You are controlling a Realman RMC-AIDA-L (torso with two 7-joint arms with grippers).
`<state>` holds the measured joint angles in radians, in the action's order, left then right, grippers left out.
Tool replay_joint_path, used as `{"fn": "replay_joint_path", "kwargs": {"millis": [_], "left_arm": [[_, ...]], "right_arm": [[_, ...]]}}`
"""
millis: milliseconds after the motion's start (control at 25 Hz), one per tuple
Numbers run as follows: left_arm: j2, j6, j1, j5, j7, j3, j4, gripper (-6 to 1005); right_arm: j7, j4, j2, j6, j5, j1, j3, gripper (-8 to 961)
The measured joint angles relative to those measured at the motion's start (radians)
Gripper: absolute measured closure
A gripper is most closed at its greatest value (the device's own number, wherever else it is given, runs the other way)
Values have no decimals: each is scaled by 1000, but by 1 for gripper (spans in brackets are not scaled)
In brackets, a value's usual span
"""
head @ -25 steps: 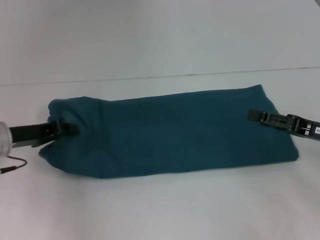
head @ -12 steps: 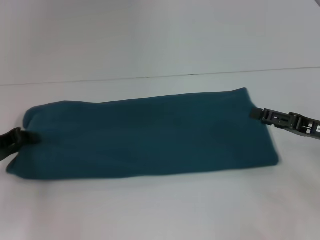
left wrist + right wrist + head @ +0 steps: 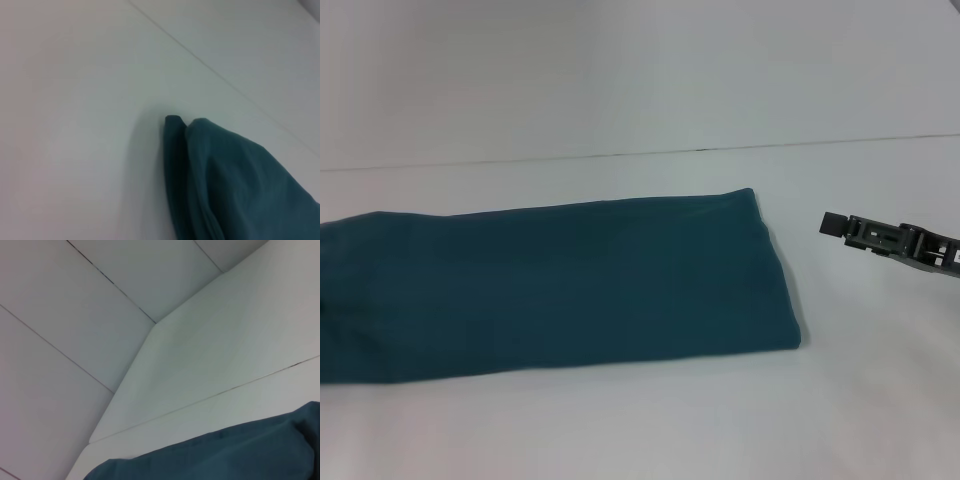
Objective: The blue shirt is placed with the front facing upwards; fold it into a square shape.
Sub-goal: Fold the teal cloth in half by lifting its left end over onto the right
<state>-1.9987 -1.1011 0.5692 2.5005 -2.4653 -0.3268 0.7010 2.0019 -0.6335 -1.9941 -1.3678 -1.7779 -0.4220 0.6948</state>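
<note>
Blue shirt lies flat on the white surface, folded into a long band running across the middle. Plain teal side up, no print or collar visible from the head view. One end runs past the left edge of my view, so I can't see how that end lies. The other end stops short of the surface's right side, with a clean folded corner nearest me and a slightly rounded far corner.

Right hand hovers off the shirt's right end, apart from the cloth, nothing in it. Seen side-on from the head view, I can't tell if its fingers are parted or closed.

Left hand is out of the head view. Left wrist view shows a doubled, bunched end of the shirt on the surface, layers stacked at the tip. No fingers of its own show there, but it is closed on the shirt.

Right wrist view catches the shirt's edge low on the surface, with the surface's far edge and wall panels behind.
</note>
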Motion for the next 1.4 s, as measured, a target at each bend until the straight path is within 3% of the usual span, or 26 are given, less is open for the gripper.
{"fn": "replay_joint_path", "kwargs": {"millis": [600,1080,1400], "left_arm": [[0,-302,49,-130,-19,-6,140,889],[-7,-441,116,-182,-29,-26,202,889],[-27,-390,154,-179,-221,-300,341,889]], "right_arm": [[-7,0,-1,1,0,2,4,67],[-10,0,-2,1,0,2,7,75],[-10,0,-2,7,0,0,7,81]]}}
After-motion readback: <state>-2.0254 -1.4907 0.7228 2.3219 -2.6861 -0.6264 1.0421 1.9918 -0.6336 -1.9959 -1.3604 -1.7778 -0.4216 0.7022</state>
